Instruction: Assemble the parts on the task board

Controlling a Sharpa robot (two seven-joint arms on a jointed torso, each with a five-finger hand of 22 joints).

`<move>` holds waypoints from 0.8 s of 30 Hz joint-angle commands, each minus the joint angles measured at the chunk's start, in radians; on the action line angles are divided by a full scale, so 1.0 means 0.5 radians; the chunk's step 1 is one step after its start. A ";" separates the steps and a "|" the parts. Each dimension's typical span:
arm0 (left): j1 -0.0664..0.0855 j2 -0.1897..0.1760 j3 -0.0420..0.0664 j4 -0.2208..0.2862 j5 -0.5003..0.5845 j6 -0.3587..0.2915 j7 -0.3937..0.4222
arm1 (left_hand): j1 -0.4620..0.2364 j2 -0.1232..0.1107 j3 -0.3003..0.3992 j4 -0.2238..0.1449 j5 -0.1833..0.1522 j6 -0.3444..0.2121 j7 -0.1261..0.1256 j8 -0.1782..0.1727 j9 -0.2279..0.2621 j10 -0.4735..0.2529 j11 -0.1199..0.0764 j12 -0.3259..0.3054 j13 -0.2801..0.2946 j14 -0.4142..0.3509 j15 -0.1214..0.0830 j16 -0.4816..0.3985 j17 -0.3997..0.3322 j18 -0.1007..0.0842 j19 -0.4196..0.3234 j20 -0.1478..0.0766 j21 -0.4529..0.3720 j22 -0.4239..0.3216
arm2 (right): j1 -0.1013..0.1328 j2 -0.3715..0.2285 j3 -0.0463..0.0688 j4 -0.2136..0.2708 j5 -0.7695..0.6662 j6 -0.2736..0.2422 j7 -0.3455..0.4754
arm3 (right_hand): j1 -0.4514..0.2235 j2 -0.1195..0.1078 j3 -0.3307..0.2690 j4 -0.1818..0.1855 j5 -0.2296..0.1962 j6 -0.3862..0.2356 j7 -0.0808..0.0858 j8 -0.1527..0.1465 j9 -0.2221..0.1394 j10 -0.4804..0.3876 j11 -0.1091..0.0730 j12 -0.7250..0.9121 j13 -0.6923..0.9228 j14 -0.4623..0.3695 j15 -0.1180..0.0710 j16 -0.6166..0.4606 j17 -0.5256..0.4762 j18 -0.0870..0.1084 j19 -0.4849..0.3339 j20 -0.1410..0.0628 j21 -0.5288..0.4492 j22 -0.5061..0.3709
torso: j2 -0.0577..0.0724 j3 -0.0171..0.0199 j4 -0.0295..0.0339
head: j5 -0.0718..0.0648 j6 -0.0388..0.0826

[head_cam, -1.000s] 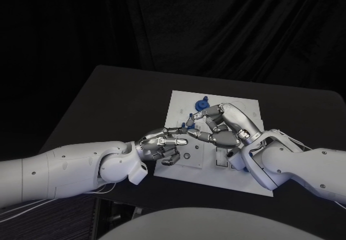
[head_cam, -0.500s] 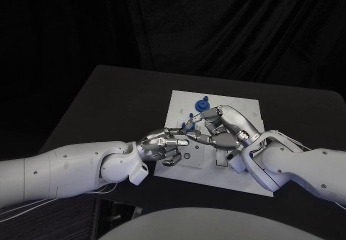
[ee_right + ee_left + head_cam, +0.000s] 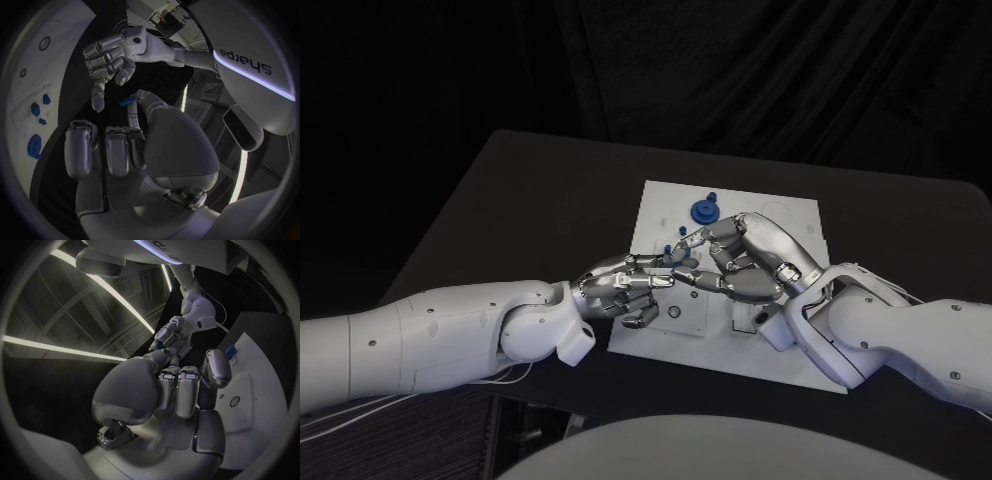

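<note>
one small blue part (image 3: 128,100) sits pinched at the tips of the right robot hand (image 3: 750,262), between thumb and a finger, held above the white task board (image 3: 776,352) near its middle; in the head view this piece shows as a blue speck (image 3: 678,257) right where the two hands meet; the rest of the right robot hand's fingers are curled downward; the left robot hand (image 3: 629,288) hovers just beside it, fingers bent and apart, one fingertip (image 3: 98,104) reaching toward the held part; whether it touches the part i cannot tell, and it grasps nothing that i can see; several more blue parts stand farther up the board: a round blue gear (image 3: 704,211) with a small blue peg (image 3: 711,194) just beyond it; the board lies flat on the black tabletop (image 3: 531,200), with both white arms coming in low over its near edge.
</note>
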State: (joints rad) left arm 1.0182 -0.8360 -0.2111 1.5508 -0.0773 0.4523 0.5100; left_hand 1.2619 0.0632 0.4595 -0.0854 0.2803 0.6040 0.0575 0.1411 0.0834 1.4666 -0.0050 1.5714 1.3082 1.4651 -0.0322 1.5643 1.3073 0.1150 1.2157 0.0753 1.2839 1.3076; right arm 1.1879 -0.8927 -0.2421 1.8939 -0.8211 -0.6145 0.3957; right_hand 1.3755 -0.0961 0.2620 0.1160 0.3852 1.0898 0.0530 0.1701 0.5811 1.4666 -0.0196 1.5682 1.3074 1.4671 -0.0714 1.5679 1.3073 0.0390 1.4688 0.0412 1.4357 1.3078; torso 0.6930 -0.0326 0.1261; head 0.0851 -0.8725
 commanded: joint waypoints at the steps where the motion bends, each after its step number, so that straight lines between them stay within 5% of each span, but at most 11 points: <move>1: -0.004 0.006 0.001 -0.014 0.013 0.019 0.009 | 0.008 0.000 -0.014 -0.001 0.006 0.008 0.013 0.011 0.004 0.208 0.015 -0.001 0.525 0.211 -0.006 0.013 0.527 -0.034 -0.005 0.008 -0.010 0.142 | -0.002 -0.015 0.000 0.022 0.121 0.047 0.011 | 0.013 0.016 0.002 0.013 0.006 0.027 -0.018 0.007 0.041 0.208 -0.008 0.005 0.527 0.207 -0.006 0.006 0.527 -0.010 0.041 -0.006 0.000 0.437 | -0.002 0.0005 0.000 | -0.002 0.000; 17: -0.004 0.011 0.001 -0.043 0.013 0.040 0.019 | 0.032 0.001 -0.041 -0.016 -0.004 0.122 -0.106 0.065 0.031 0.208 0.013 -0.001 0.525 0.211 -0.005 0.013 0.527 -0.040 0.022 0.009 0.006 0.160 | -0.002 -0.065 -0.002 0.023 0.725 0.205 -0.049 | 0.034 0.022 -0.011 0.037 0.050 0.011 -0.010 0.004 0.055 0.208 -0.001 0.005 0.527 0.207 0.000 0.006 0.527 -0.006 0.029 -0.001 -0.016 0.431 | -0.002 -0.0001 0.002 | -0.005 0.000; 24: -0.004 0.004 0.001 -0.055 0.013 -0.044 0.001 | 0.053 0.010 -0.054 -0.009 0.011 -0.071 -0.084 -0.021 -0.004 0.208 0.013 -0.001 0.525 0.211 -0.006 0.013 0.527 -0.037 0.008 0.009 -0.009 0.157 | -0.002 -0.084 -0.003 0.017 1.082 0.317 -0.116 | 0.044 0.026 -0.017 0.043 0.067 0.004 -0.008 0.008 0.062 0.208 0.001 0.005 0.527 0.207 0.002 0.006 0.527 -0.003 0.021 0.001 -0.028 0.427 | -0.002 -0.0011 0.003 | 0.009 0.000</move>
State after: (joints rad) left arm 1.0181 -0.8341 -0.2111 1.5227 -0.0769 0.4525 0.5083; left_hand 1.2761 0.0691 0.4383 -0.0891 0.2804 0.5786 0.0158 0.1349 0.0837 1.4668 -0.0048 1.5714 1.3084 1.4651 -0.0321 1.5643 1.3081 0.1150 1.2192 0.0789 1.2839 1.3075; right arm 1.1879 -0.9329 -0.2433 1.9013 -0.4156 -0.5159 0.3746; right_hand 1.3878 -0.0840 0.2525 0.1313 0.4129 1.0891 0.0522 0.1702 0.5811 1.4667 -0.0195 1.5682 1.3074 1.4671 -0.0714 1.5679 1.3073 0.0391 1.4688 0.0412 1.4249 1.3076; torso 0.6919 -0.0326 0.1271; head 0.0873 -0.8725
